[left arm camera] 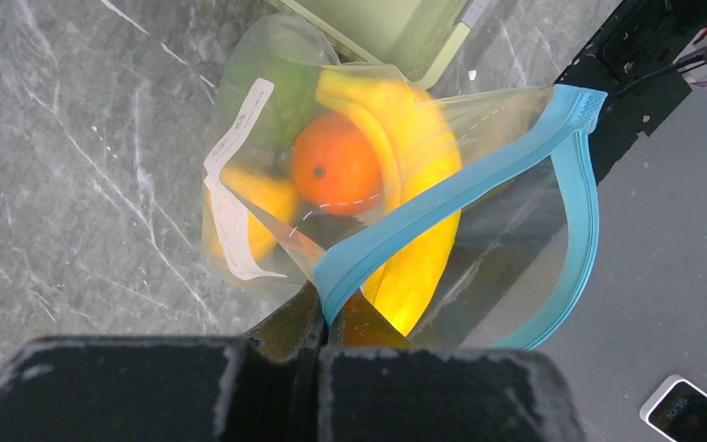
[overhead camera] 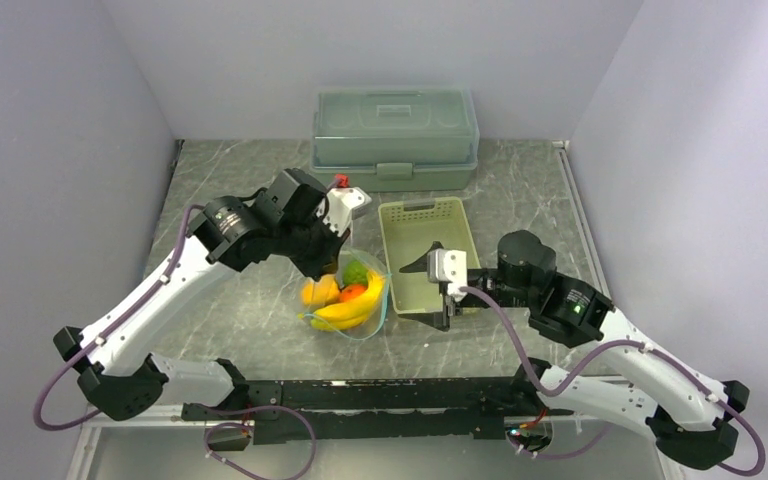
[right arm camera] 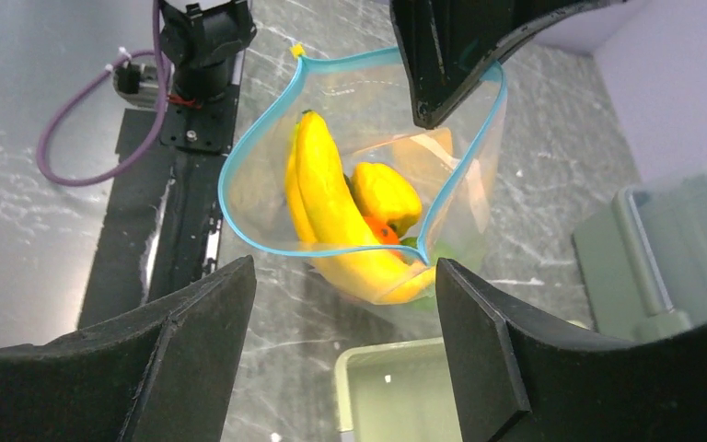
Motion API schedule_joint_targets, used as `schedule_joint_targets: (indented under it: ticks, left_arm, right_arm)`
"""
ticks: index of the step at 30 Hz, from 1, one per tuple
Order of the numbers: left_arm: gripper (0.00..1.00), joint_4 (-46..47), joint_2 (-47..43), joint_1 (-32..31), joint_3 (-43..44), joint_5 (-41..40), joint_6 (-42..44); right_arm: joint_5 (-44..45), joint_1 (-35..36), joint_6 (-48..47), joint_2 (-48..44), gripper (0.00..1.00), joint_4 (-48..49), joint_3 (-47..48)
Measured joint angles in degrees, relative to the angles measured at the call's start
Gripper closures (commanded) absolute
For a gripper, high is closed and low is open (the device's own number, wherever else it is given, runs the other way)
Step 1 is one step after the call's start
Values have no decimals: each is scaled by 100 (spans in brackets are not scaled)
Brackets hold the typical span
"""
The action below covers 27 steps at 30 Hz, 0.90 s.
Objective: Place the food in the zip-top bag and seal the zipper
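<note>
The clear zip-top bag (overhead camera: 352, 300) stands open mid-table, with yellow bananas (overhead camera: 345, 312), an orange ball (overhead camera: 352, 292), a yellow pepper (overhead camera: 318, 292) and a green fruit (overhead camera: 357, 270) inside. My left gripper (overhead camera: 325, 262) is shut on the middle of the far side of the teal zipper (left arm camera: 442, 198) and holds the bag's mouth up. The orange ball (left arm camera: 336, 170) and bananas (left arm camera: 414, 267) show through the plastic. My right gripper (overhead camera: 446, 305) is open and empty, to the right of the bag, over the basket's near left corner. In the right wrist view the zipper (right arm camera: 267, 235) gapes in a wide loop around the bananas (right arm camera: 331, 221).
The pale green slotted basket (overhead camera: 425, 250) stands right of the bag, empty, and its corner shows in the right wrist view (right arm camera: 387, 387). The large translucent green lidded box (overhead camera: 395, 135) stands at the back. The black mounting rail (overhead camera: 360, 400) runs along the near edge.
</note>
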Motion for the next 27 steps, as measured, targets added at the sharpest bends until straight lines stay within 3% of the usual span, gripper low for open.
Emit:
schedule_joint_targets:
  ticks: [11,27]
  left_arm:
    - [100,-321,-286,0,310,195,87]
    - [100,-411,-444,0,452,566,155]
  right_arm:
    - [-457,0,-1158,170,22,39,-33]
    - [-868,76,-1067,772,24,1023,-33]
